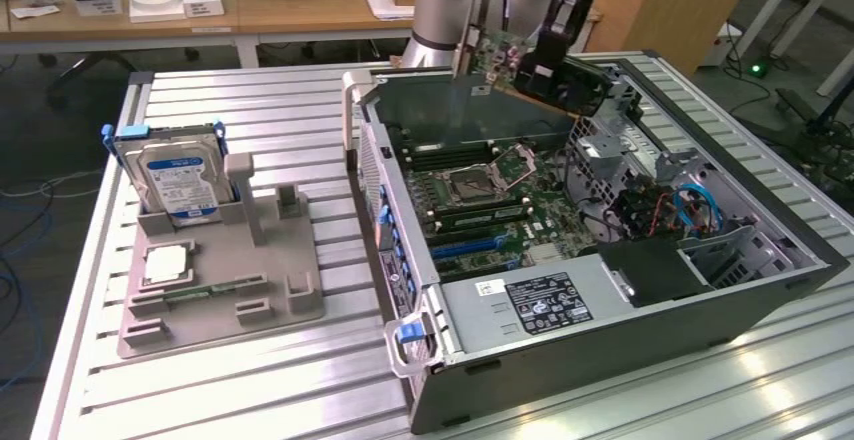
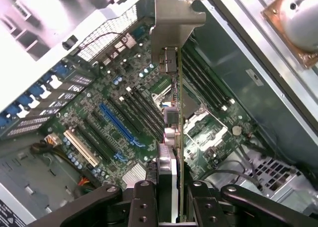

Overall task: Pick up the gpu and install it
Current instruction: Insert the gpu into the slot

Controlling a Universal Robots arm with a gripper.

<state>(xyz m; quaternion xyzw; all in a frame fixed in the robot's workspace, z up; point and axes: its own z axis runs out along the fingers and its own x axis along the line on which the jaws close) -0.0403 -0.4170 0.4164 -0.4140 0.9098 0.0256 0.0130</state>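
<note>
**A:** Status on the thin flat green circuit-card gpu (image 1: pixel 494 60)?

**B:** Off the ribbed aluminium surface (image 1: pixel 240 380). It hangs above the open grey metal tower computer case (image 1: pixel 747 290), clear of the green motherboard (image 1: pixel 494 210) inside the case. Not seated in any slot, and the long blue slot (image 2: pixel 121 125) in the case is empty.

**A:** Black two-finger claw (image 1: pixel 523 60)?

**B:** Clenched on the gpu. In the wrist view the card (image 2: pixel 171 117) runs edge-on between the fingers (image 2: pixel 144 202). The long silver metal bracket (image 2: pixel 174 18) is at the end away from them.

**A:** Handling?

**B:** My read is light and stiff, but fragile. It has exposed parts and connectors on its faces. It's a thin blade, so I'd expect it to pivot in a narrow pinch if it catches on the case.

**A:** Best hold?

**B:** Flat faces on bare board, near the edge opposite the contacts. Keep off the components and the contact edge. The bracket is the one tough part.
</note>
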